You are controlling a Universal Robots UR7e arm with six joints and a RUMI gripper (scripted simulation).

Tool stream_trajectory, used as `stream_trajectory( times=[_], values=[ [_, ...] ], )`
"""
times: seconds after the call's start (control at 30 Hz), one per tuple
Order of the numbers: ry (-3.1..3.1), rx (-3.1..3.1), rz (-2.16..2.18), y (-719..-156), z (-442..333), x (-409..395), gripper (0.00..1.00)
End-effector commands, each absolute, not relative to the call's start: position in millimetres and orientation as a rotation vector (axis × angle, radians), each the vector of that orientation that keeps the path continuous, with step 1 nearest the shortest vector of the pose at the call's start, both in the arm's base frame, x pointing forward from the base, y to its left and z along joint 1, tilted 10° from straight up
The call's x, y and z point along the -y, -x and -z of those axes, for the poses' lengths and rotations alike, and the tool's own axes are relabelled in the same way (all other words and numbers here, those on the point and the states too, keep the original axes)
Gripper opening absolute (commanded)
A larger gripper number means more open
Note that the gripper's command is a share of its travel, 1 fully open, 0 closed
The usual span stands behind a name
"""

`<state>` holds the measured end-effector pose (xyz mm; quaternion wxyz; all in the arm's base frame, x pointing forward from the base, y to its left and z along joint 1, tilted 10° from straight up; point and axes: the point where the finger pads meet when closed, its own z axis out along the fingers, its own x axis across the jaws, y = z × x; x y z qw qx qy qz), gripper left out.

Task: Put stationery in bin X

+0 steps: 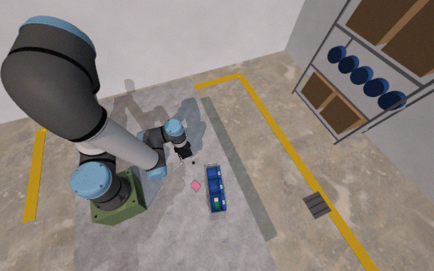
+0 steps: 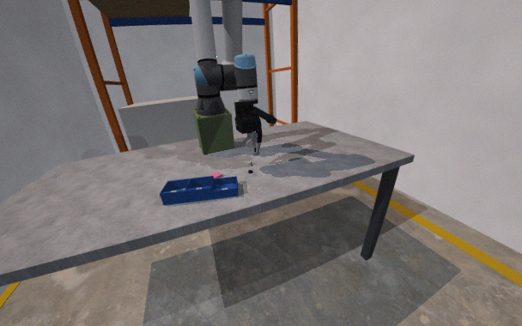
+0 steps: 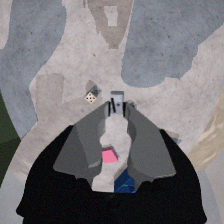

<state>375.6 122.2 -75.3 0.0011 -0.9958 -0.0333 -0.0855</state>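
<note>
My gripper [image 1: 181,159] [image 2: 256,149] [image 3: 117,102] hangs a little above the table [image 2: 107,214] and is shut on a small grey clip-like item [image 3: 117,96]. A small white die [image 3: 91,97] [image 2: 250,163] lies on the table just beside the fingertips. A tiny black item [image 1: 193,162] [image 2: 249,171] lies near it. The pink pad of sticky notes [image 1: 195,185] [image 2: 216,175] [image 3: 109,156] lies flat beside the blue row of bins [image 1: 213,175] [image 2: 202,194]. One end bin holds a green and white thing [image 1: 216,205]. I cannot read the marks on the bins.
The arm's green base [image 1: 118,207] [image 2: 214,130] stands on the table behind the gripper. The table's front edge [image 2: 257,205] runs close to the bins. A shelf rack [image 1: 367,68] stands far off to the right.
</note>
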Motion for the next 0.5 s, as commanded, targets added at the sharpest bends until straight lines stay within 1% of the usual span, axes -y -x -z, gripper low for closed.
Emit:
stream_trajectory(
  times=[0.0, 0.1, 0.33, 0.47],
  values=[
    [3.126, 0.105, 0.270, -375, 72, -122, 0.00],
    [3.126, 0.105, 0.270, -375, 72, -122, 0.00],
    [3.085, -0.338, 0.264, -384, 71, -81, 0.00],
    [3.079, -0.377, 0.264, -390, 70, -58, 0.00]
  ],
)
